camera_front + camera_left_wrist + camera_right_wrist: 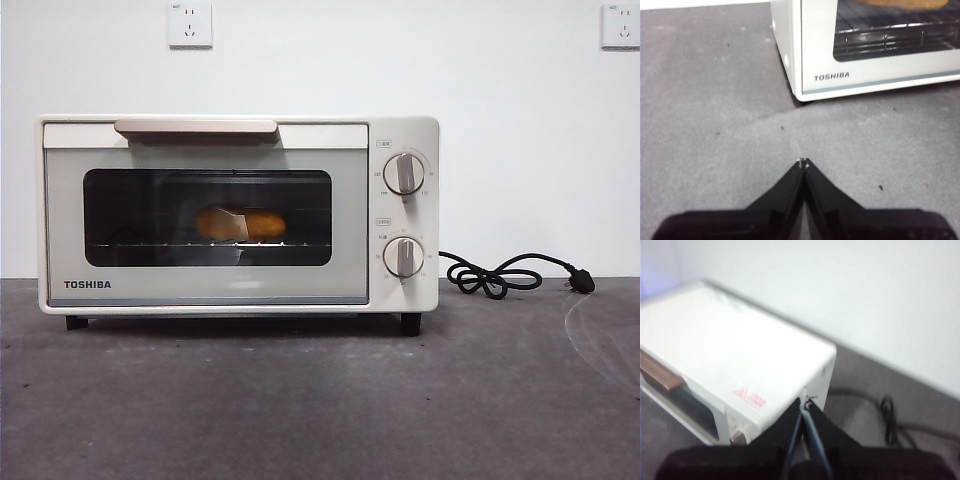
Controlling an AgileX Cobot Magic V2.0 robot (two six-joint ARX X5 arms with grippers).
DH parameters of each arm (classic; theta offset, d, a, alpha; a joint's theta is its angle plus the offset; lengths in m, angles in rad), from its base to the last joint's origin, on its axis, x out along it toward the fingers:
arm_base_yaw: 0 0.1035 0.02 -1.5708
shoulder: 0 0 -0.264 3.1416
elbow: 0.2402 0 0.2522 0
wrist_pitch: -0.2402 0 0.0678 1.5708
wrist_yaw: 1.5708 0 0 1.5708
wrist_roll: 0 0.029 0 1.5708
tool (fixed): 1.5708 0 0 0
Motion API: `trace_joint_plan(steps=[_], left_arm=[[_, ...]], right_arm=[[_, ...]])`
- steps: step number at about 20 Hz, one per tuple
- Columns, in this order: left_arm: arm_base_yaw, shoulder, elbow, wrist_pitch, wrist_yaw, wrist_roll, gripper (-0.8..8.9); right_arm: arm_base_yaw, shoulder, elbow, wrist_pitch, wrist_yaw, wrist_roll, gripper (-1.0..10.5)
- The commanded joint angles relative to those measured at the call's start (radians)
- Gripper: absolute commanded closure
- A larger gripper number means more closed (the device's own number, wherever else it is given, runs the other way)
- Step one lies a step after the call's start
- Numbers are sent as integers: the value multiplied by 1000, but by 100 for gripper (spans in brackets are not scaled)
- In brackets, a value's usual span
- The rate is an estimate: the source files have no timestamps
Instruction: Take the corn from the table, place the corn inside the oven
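The cream-white Toshiba oven (205, 215) stands on the dark grey table (320, 400) with its glass door closed. Behind the glass the yellow-orange corn (240, 223) lies on the wire rack; its lower edge also shows as the corn (902, 3) in the left wrist view. My left gripper (803, 162) is shut and empty, low over the table in front of the oven's (860, 45) left front corner. My right gripper (807, 401) is shut and empty, hovering high in front of the oven's (735, 355) knob side. Neither gripper appears in the front view.
A black cord (500, 275) with a plug lies coiled on the table right of the oven, also seen as the cord (887, 412) from the right wrist. Two wall sockets (190, 25) sit on the white wall behind. A faint curved mark (600, 330) crosses the table's right side.
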Motion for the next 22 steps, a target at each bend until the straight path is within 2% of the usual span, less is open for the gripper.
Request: trace_joint_plan(steps=[1,4,5,7,11,15,18,20,22], left_arm=[[3,16,-6,10,-2,-6,817],[3,25,-6,18,-2,-6,817],[3,26,-6,19,-2,-6,817],[3,30,-6,22,-2,-6,817],[3,30,-6,23,-2,-6,817],[3,30,-6,23,-2,-6,817],[3,30,-6,23,-2,-6,817],[3,30,-6,22,-2,-6,817],[3,30,-6,23,-2,-6,817]], right_arm=[[-99,-134,-189,105,-18,31,948],[-185,-329,-455,229,19,108,948],[-197,-400,-555,275,54,127,948],[-200,-526,-725,341,111,140,948],[-200,-739,-982,377,145,189,948],[-200,-875,-1104,373,163,262,948],[-200,-959,-1113,227,238,273,948],[-199,-1000,-1112,200,297,293,947],[-199,-998,-1112,200,299,308,947]])
